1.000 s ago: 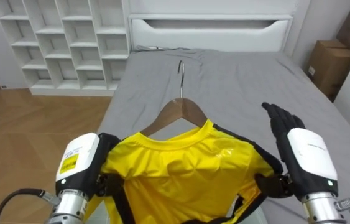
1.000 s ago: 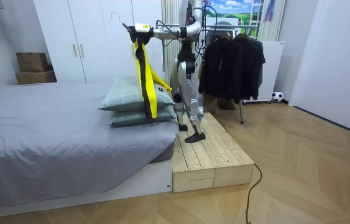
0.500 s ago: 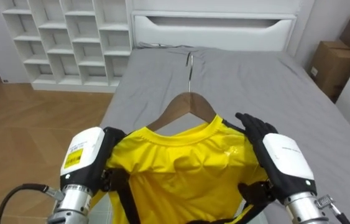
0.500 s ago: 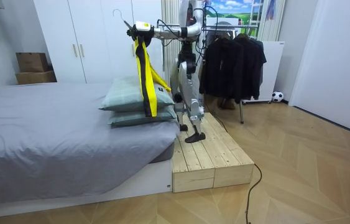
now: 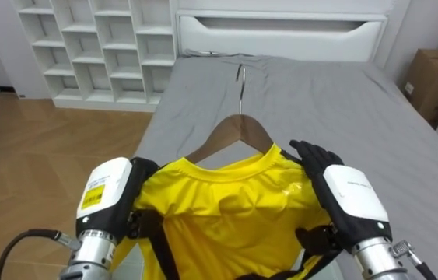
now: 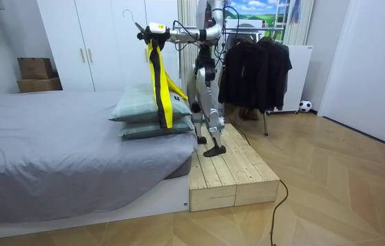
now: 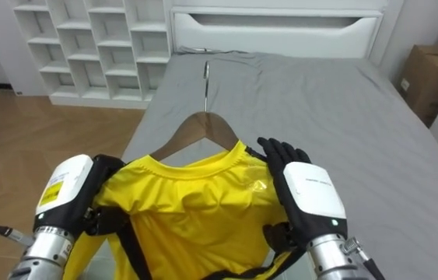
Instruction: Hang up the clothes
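Left eye view: yellow shirt (image 5: pixel 226 222) sits on wooden hanger (image 5: pixel 238 131), held up over the bed (image 5: pixel 343 101). Right hand (image 5: pixel 321 167) lies flat and open on the shirt's right shoulder, likely seating it on the hanger. Left hand (image 5: pixel 137 222) is at the other shoulder, tucked under cloth; can't tell its grip.

The shirt (image 5: pixel 226 214) is yellow with black trim, the hanger (image 5: pixel 238 129) brown, the bed (image 5: pixel 343 93) grey.

- The outer ends of the wooden hanger's arms are hidden inside the yellow shirt (image 5: pixel 226 218); their inner parts, its neck and hook show.
- The shirt's lower part is cut off by the near edge.
- The front part of the left hand (image 5: pixel 108 194) lies hidden behind the shirt's left shoulder.
- The cardboard box (image 5: pixel 435 74) at far right is cut by the edge.
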